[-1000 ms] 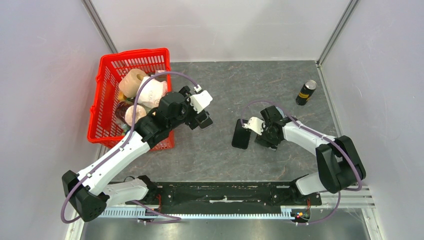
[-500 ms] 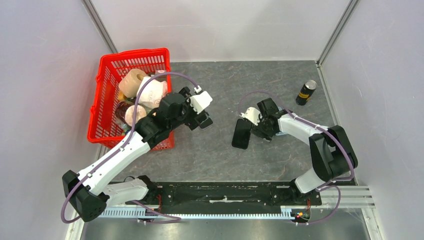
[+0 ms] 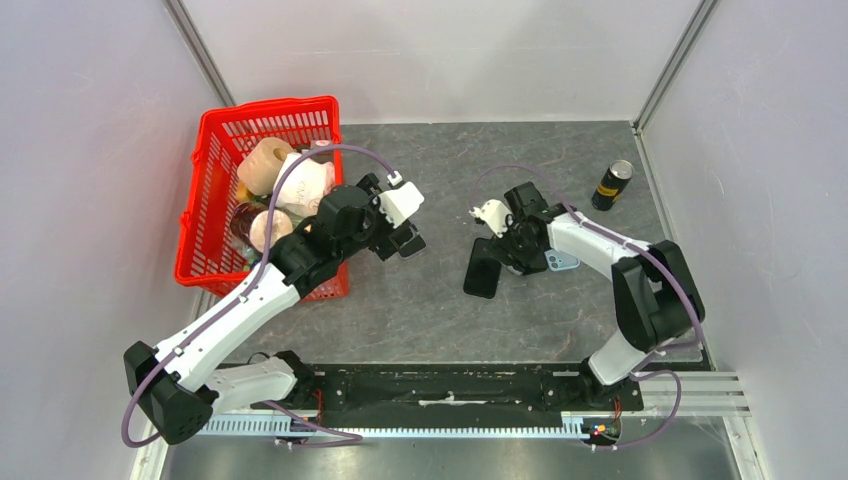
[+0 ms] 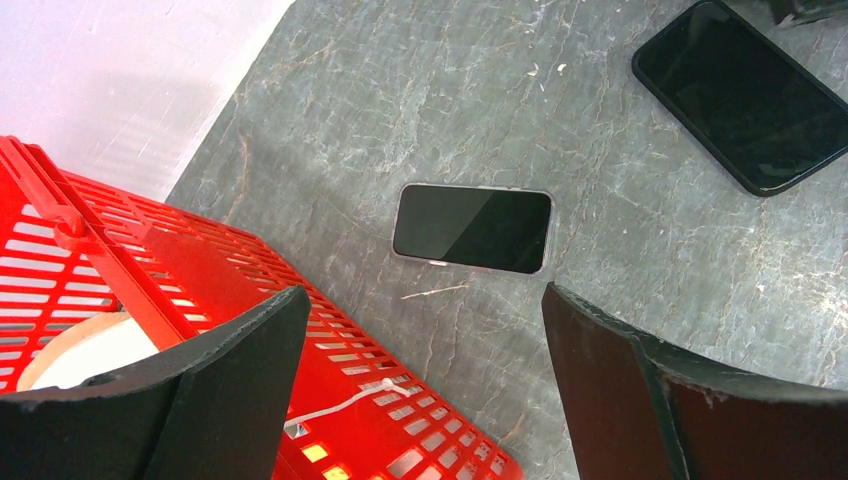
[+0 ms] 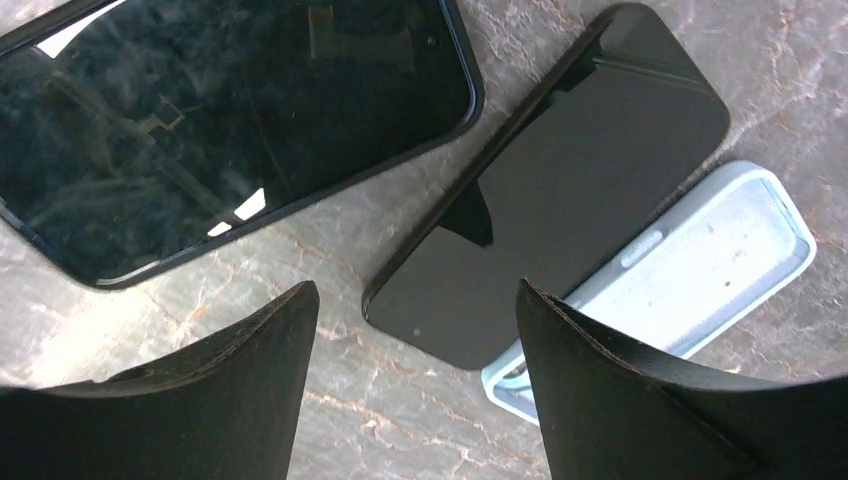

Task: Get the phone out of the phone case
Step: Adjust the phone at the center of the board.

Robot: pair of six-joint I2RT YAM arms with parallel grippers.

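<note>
phone [image 5: 560,200] lies dark and slanted, beside the pale blue case [image 5: 700,270], long axis roughly along the case's. right gripper [image 5: 410,300] hovers right over it, fingers spread, empty. left gripper [image 4: 425,300], well away from the case, is spread too.

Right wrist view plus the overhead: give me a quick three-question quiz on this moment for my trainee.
1. True or false: the left and right jaws both stand open, holding nothing.
2. In the right wrist view, what colour is the case that the phone in the middle of the view lies beside?
3. Where does the can stand? A) far right corner; B) between the two arms; C) on top of a phone.
Key: 1 true; 2 light blue; 3 A.
</note>
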